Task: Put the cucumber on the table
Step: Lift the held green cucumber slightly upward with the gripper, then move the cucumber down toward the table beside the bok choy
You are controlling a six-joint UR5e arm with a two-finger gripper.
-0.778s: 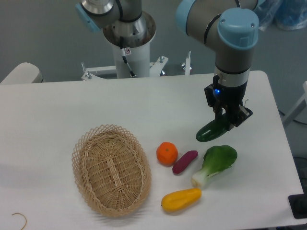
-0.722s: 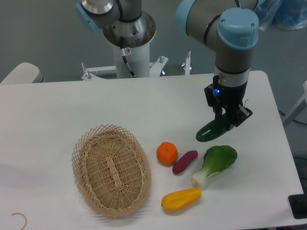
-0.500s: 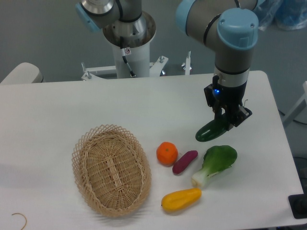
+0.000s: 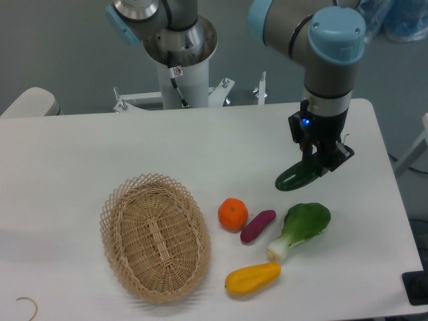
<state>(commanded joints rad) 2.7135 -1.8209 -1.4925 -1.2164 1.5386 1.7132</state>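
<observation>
We see the fingers (image 4: 319,162) clamped on the dark green cucumber (image 4: 299,176), which slants down to their left. Below them on the white desk (image 4: 80,154) lies a bok choy (image 4: 302,229).

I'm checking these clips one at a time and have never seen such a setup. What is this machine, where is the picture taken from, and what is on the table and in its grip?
These are two robot arms, grey with light blue joint caps, mounted behind a white table. One fixed camera looks down at the table from the front. At the right arm's end is a two-fingered pincer, closed on a dark green cucumber, which tilts down to the left; its lower end is clear of the table. On the table lie an empty wicker basket, an orange, a purple sweet potato, a leafy bok choy and a yellow vegetable.
</observation>
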